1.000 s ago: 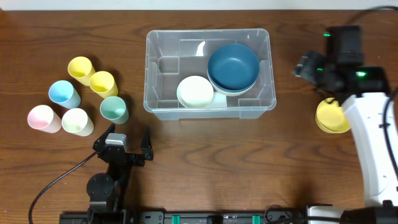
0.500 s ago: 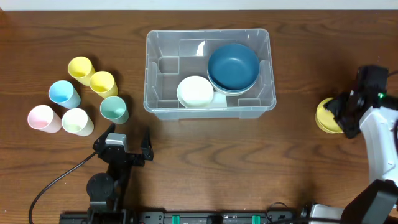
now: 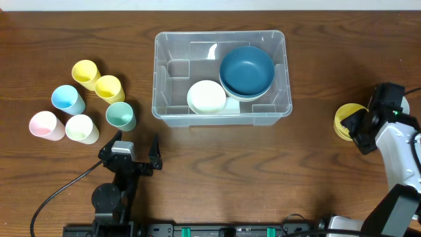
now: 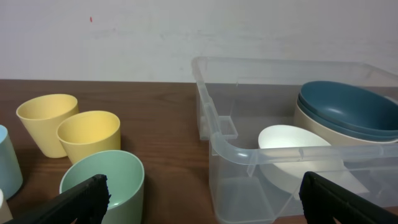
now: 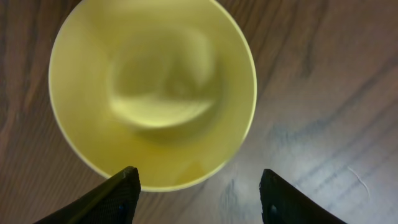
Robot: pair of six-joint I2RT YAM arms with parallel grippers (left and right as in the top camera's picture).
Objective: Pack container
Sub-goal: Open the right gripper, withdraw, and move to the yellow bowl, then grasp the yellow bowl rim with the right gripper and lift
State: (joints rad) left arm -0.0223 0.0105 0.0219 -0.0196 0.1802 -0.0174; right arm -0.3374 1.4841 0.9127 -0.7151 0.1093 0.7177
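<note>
Centrally, toward the far edge of the table (image 3: 316, 184), the clear container (image 3: 172, 66) sits upright. It holds a dark blue bowl (image 3: 247, 70) nested on a cream bowl (image 4: 323, 127) at its right end, and a white bowl (image 3: 206, 97) against its near wall. Six cups cluster near the left edge: two yellow cups (image 3: 85, 72), a blue cup (image 3: 67, 99), a green cup (image 3: 120, 116), a pink cup (image 3: 45, 124) and a pale cream cup (image 3: 81, 128). By the near edge the left gripper (image 3: 137, 148) faces the green cup and the container's left end, jaws spread wide and empty. Near the right edge, well apart from the container, a yellow bowl (image 3: 346, 120) sits upright. The right gripper (image 5: 199, 198) hangs at its rim, jaws apart and gripping nothing, one fingertip (image 5: 124, 186) over the rim and the other over bare wood
</note>
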